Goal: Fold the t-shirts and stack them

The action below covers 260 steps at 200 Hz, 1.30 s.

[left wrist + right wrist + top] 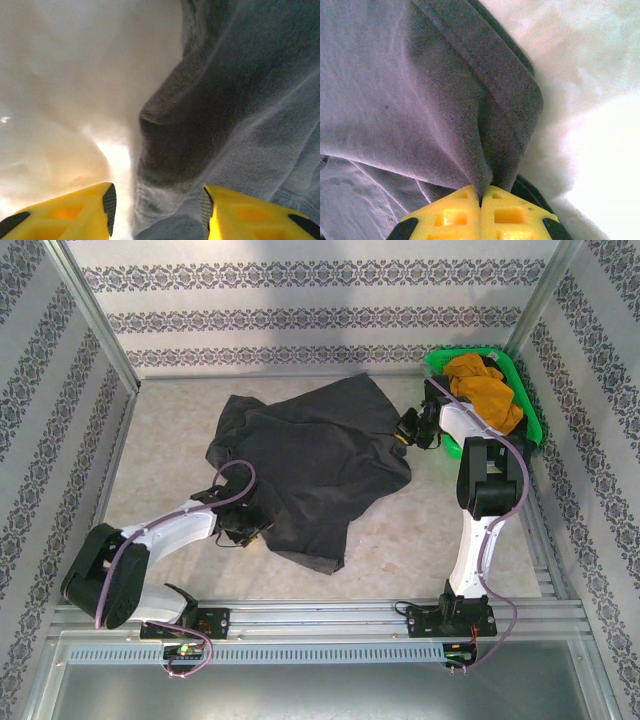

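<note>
Flattening the charcoal t-shirt (310, 465): right gripper (481, 199) pinches its edge fold; left gripper (157, 204) stands spread astride the hem. Next, I judge, it must close there.

— Table (170, 430), condition?
— Pale, mottled surface. One charcoal t-shirt (310, 465) lies rumpled on it, spread between the left pincer (248, 530) and the right pincer (408, 430), with an edge at each.
— Other items resting on it?
— A green basket (531, 412), just beyond the right pincer and to its right.
</note>
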{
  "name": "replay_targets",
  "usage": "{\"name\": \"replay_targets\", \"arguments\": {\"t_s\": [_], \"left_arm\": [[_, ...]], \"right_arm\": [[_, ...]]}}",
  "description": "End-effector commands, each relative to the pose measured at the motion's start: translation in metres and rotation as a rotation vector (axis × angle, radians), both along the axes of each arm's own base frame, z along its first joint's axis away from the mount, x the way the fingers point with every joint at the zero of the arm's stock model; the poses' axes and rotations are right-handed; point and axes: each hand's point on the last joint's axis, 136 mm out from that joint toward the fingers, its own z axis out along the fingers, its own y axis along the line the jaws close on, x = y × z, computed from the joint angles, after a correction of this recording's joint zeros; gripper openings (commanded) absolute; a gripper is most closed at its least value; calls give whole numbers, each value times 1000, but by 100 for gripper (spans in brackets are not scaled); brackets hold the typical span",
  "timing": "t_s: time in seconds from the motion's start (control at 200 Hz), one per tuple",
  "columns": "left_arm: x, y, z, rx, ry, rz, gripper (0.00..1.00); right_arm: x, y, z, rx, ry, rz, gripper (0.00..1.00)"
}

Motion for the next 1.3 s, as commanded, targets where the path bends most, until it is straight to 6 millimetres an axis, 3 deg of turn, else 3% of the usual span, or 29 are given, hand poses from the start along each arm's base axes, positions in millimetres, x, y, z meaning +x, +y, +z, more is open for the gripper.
{"name": "replay_targets", "arguments": {"t_s": [0.0, 0.135, 0.255, 0.35, 0.455, 0.55, 0.734, 0.939, 1.164, 1.294], "left_arm": [[0, -16, -6, -22, 37, -19, 44], [-9, -15, -20, 2, 90, -12, 39], [2, -10, -20, 54, 60, -15, 33], [15, -7, -17, 84, 27, -16, 22], [22, 3, -16, 129, 12, 4, 3], [23, 28, -5, 210, 0, 36, 0], [26, 106, 32, 327, -51, 200, 0], [33, 184, 65, 410, -99, 380, 0], [58, 217, 72, 435, -114, 414, 0], [67, 222, 74, 447, -117, 404, 0]], "right_arm": [[-4, -3, 11, 4, -17, -1, 0], [-5, -2, 12, 9, -18, -1, 0], [-7, -3, 14, 7, -23, -2, 0], [-10, -3, 16, 3, -26, 0, 0], [-14, -5, 17, 0, -29, -2, 0], [-19, -6, 21, -11, -36, -6, 0], [-37, -7, 29, -43, -43, -18, 0], [-78, 1, 34, -174, 12, -12, 0], [-101, 21, 19, -218, 79, 68, 0], [-113, 17, 27, -259, 82, 82, 15]]}}
